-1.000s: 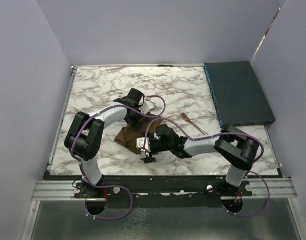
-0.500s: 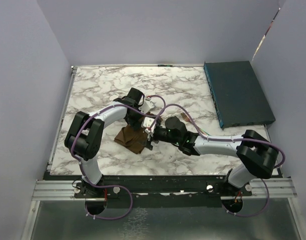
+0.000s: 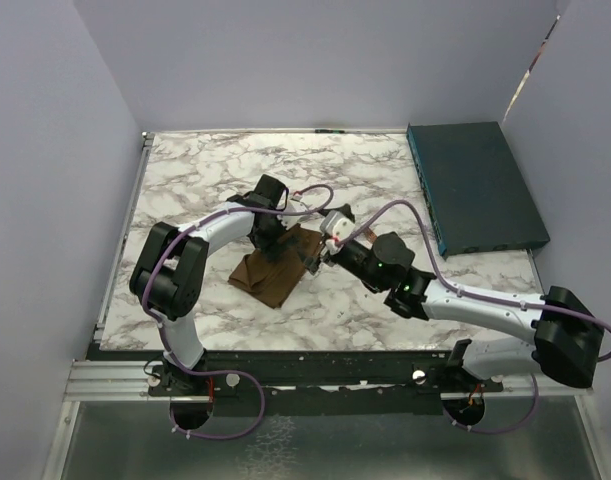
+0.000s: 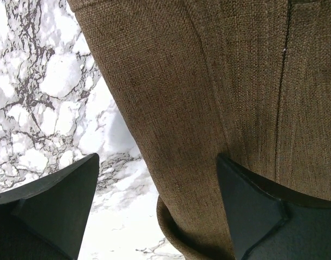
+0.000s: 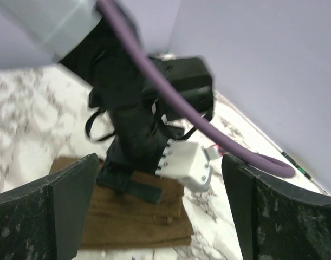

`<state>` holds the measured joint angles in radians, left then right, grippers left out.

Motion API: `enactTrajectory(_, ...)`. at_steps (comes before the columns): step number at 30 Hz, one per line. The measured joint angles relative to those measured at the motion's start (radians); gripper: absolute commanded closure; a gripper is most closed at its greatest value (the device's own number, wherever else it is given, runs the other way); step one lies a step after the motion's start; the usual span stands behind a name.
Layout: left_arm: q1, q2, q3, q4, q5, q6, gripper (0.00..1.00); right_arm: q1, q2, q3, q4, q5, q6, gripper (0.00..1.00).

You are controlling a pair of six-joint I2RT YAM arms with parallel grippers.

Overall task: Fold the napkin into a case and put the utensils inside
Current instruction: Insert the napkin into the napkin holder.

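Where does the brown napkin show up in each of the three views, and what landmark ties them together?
Top external: napkin lies left of centre, folded.
Left wrist: napkin fills the upper right, seen close up.
Right wrist: napkin lies flat at bottom centre.
Shared landmark: the marble table, bare beside the cloth in all three views.

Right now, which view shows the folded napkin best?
Top external: the napkin shows its folded outline, partly under the left gripper. Left wrist gives only close-up weave; right wrist, one blurred end beneath that gripper.
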<state>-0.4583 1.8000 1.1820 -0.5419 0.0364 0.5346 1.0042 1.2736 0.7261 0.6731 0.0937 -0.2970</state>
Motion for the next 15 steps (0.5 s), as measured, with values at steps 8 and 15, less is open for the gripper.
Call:
enactTrajectory(8, 0.0, 0.002, 0.0, 0.0, 0.004, 0.004, 0.11, 0.035, -0.008, -0.187, -0.122, -0.156, -0.187, 0.0)
enactTrajectory(15, 0.0, 0.006, 0.002, -0.006, 0.03, 0.005, 0.11, 0.035, 0.097, -0.261, -0.129, -0.241, -0.212, 0.02)
